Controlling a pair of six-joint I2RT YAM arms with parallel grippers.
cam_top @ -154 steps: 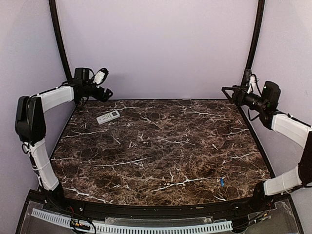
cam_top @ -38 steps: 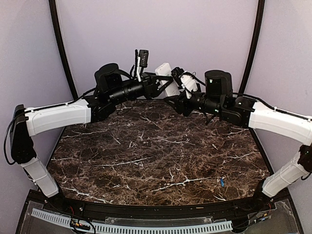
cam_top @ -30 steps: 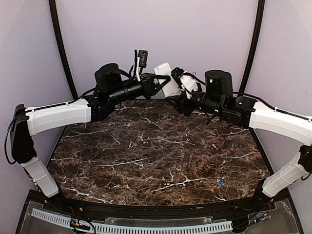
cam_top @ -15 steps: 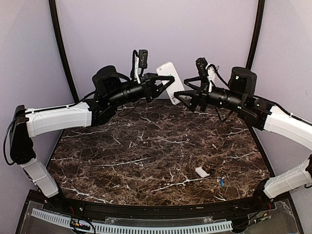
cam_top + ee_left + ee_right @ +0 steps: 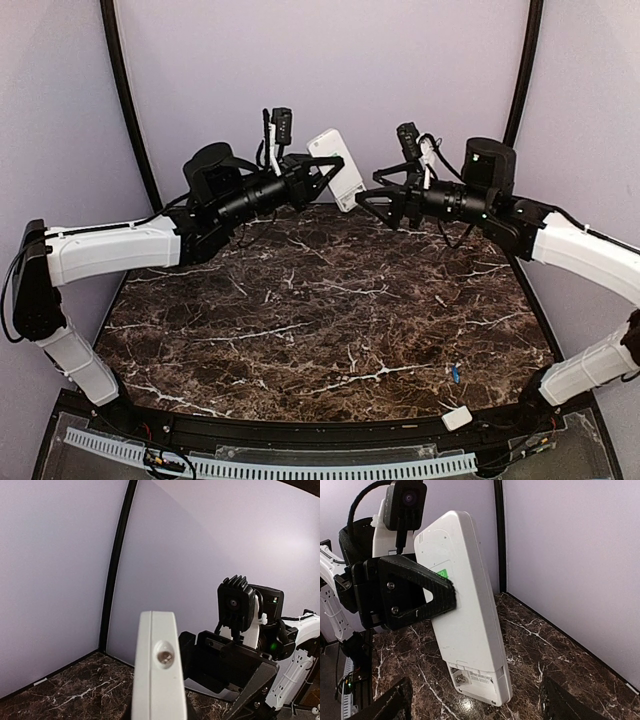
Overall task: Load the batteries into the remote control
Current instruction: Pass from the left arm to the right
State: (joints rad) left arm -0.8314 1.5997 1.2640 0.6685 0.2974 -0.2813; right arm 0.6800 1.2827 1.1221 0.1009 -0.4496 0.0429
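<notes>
My left gripper (image 5: 330,176) is shut on the remote control (image 5: 335,168), a white oblong held up in the air over the back of the table. In the right wrist view the remote control (image 5: 465,625) shows its back, with a black left finger (image 5: 417,592) across it. Its battery compartment (image 5: 475,677) at the low end is uncovered and shows a spring. My right gripper (image 5: 373,192) stands open just right of the remote, touching nothing. One blue battery (image 5: 455,374) lies on the table at the near right.
A small plain white cover piece (image 5: 457,418) lies on the black rim at the table's near right edge. The dark marble table (image 5: 300,320) is walled by pale panels with black posts (image 5: 520,80) at the back corners.
My right gripper let go, opened and drew back to the right. The white cover piece dropped to the table and ended at the near right edge. The left arm shifted the remote slightly left.
</notes>
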